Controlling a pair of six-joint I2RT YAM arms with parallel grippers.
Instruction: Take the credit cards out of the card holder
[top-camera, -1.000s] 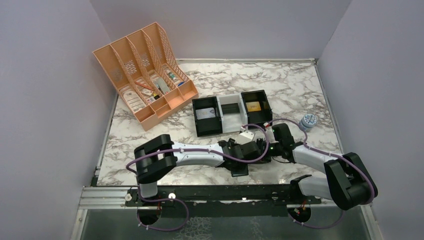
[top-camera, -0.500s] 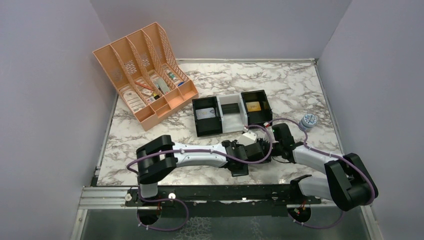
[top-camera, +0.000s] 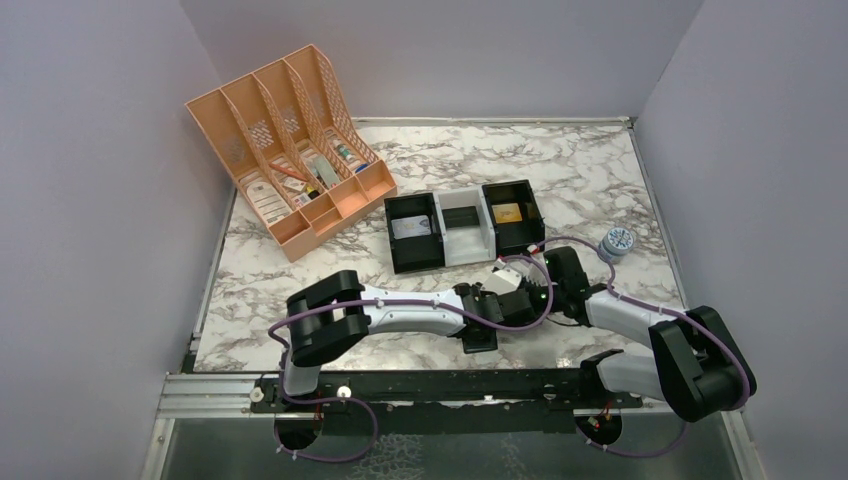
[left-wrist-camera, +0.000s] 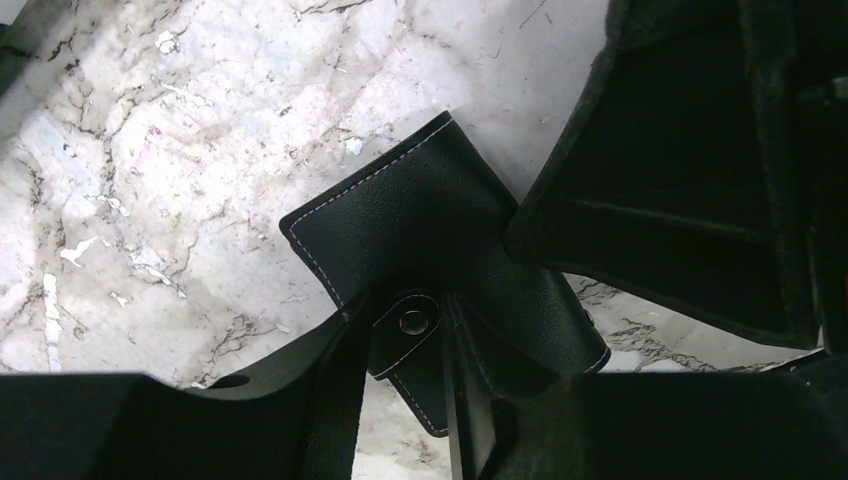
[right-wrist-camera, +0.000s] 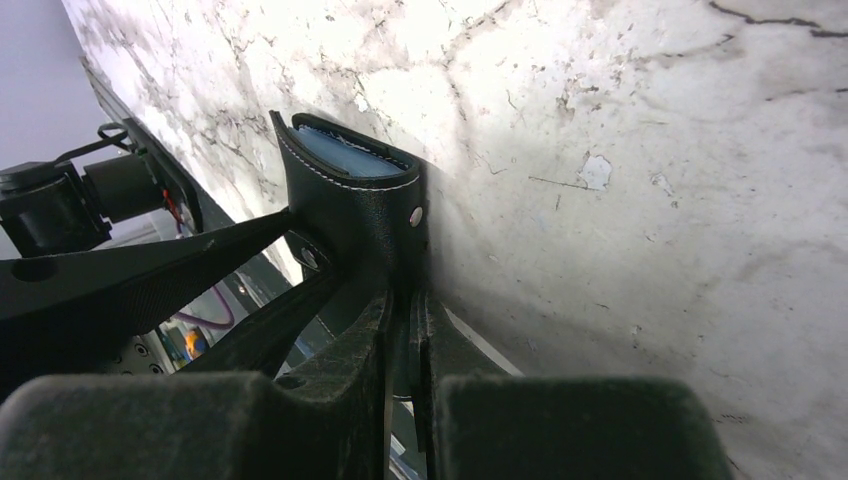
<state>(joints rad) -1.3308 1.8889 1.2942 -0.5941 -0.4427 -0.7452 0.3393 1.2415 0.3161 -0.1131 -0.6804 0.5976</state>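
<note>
Nearest the bases, finds both arms folded inward to meet just past the front edge of the table (top-camera: 580, 170). Holds the card holder (left-wrist-camera: 430, 230) there on edge, low over the marble; cannot tell whether touching. Pinches one leather flap tight in the right claw (right-wrist-camera: 405, 300); closes the left claw (left-wrist-camera: 410, 350) on the snap tab (left-wrist-camera: 410, 325). Shows blue-grey lining at the open top, no credit cards in sight. Further back, well apart, lists a three-compartment tray (top-camera: 440, 225); farthest, at the back left, a peach file organiser (top-camera: 290, 150). Risk as judged: slipping off thin leather under opposed pull, or letting the fold close over the slots; spilling cards if spread too sharply. Against a second ago: reaches the left arm further right, narrows the left claw from wider apart; leaves the right claw as before.
</note>
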